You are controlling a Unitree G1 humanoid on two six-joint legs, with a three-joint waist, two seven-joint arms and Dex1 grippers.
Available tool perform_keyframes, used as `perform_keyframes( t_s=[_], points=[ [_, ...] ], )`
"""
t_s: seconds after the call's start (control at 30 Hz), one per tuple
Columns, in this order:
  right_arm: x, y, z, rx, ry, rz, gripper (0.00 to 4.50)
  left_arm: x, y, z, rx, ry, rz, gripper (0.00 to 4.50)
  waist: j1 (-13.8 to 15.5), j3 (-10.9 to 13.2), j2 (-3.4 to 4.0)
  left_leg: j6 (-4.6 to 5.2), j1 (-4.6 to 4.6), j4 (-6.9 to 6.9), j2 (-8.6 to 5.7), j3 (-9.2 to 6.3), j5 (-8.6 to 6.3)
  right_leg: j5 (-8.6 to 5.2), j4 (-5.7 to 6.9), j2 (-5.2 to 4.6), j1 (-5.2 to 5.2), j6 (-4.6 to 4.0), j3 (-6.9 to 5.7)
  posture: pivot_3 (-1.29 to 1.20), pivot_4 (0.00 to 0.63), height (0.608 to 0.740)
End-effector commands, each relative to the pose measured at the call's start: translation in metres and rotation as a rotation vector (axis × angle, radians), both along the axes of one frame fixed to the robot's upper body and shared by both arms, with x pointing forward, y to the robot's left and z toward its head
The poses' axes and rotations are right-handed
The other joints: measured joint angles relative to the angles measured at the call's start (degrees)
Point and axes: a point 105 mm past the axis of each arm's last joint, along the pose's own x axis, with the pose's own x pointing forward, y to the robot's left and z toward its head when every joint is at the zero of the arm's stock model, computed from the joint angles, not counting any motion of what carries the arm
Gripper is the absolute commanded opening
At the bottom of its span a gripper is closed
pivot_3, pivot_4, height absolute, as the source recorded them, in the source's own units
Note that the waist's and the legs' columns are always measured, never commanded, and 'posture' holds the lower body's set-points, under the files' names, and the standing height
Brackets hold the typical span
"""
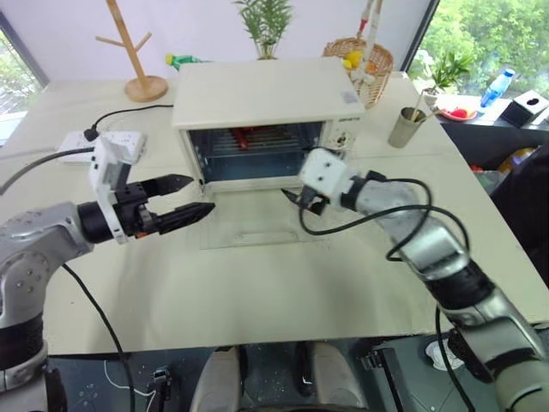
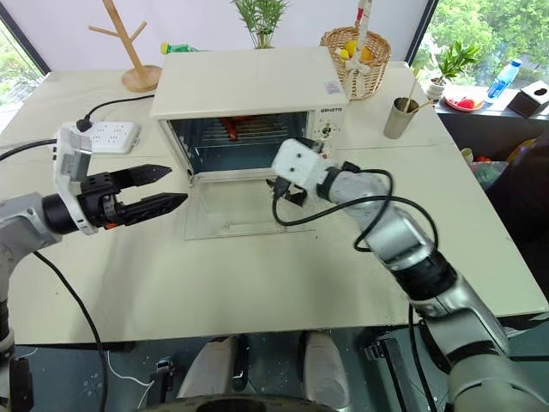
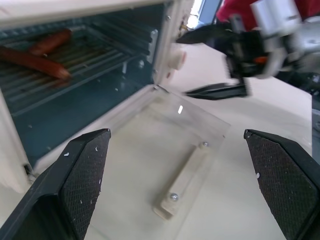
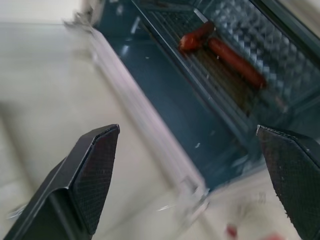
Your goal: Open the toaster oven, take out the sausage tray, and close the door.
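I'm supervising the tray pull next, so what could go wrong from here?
The door lies flat on the table under the right gripper; reaching in low could press on its glass. The sausage tray sits deep inside the toaster oven, and its loose sausages may roll off if it tilts.

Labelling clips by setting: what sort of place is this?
Probably a staged kitchen corner in an office: cream-white toaster oven on a beige table, wicker basket, white power strip, big windows.
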Motion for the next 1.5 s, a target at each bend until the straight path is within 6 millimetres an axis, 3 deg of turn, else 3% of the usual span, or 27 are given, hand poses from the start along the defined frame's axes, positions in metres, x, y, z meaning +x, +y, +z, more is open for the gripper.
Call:
perform_keyframes(
  t_s=[0.03, 0.2, 0.4, 0.97, 1.1, 1.3, 1.5],
  points=[
    [0.014, 0.015, 0.006, -0.102, -0.16, 0.027, 4.5, -0.005, -0.003, 0.011, -0.014, -0.048, 0.002, 4.48, 0.2, 0.0, 0.0, -0.01, 0.0, 0.0, -0.02, 0.01, 0.01, 0.0, 0.0, 0.0, 0.0, 0.0, 0.0, 0.0, 0.15, 0.74],
    [0.04, 0.029, 0.003, -0.185, -0.262, 0.017, 4.5, -0.006, -0.005, 0.013, -0.022, -0.051, -0.002, 4.48, 0.0, 0.0, 0.0, -0.04, -0.01, -0.01, -0.04, 0.02, 0.02, 0.01, -0.01, -0.06, 0.0, 0.0, 0.02, 0.0, 0.15, 0.74],
    [0.065, 0.032, 0.001, -0.207, -0.305, -0.029, 4.5, -0.006, -0.006, 0.015, -0.011, -0.061, -0.006, 4.48, -0.1, 0.0, 0.0, -0.07, -0.01, -0.05, -0.04, 0.02, 0.04, 0.01, -0.01, -0.04, 0.0, -0.01, 0.01, 0.0, 0.15, 0.74],
    [0.098, 0.041, 0.01, -0.256, -0.396, -0.111, 4.5, -0.001, -0.007, 0.018, -0.007, -0.086, -0.003, 4.48, -0.3, 0.0, 0.03, -0.14, 0.0, -0.13, -0.04, -0.02, 0.08, 0.01, 0.0, -0.05, -0.03, -0.02, 0.02, 0.0, 0.15, 0.74],
    [0.098, 0.043, 0.01, -0.262, -0.412, -0.11, 3.14, -0.001, -0.006, 0.02, -0.02, -0.09, -0.001, 4.5, -0.4, 0.0, 0.04, -0.14, 0.0, -0.14, -0.04, -0.03, 0.08, 0.01, 0.0, -0.05, -0.03, -0.03, 0.02, 0.0, 0.15, 0.74],
    [0.099, 0.042, 0.007, -0.255, -0.412, -0.12, 0.07, 0.001, -0.005, 0.021, -0.024, -0.095, 0.005, 4.5, -0.4, 0.0, 0.01, -0.14, 0.0, -0.15, -0.04, -0.04, 0.08, 0.01, 0.0, -0.05, -0.04, -0.03, 0.02, 0.0, 0.15, 0.74],
    [0.099, 0.038, 0.003, -0.259, -0.407, -0.127, 0.07, 0.002, -0.006, 0.021, -0.026, -0.095, 0.0, 4.5, -0.3, 0.0, 0.02, -0.15, 0.0, -0.15, -0.04, -0.06, 0.08, 0.01, 0.0, -0.05, -0.04, -0.03, 0.01, 0.0, 0.15, 0.74]
  ],
)
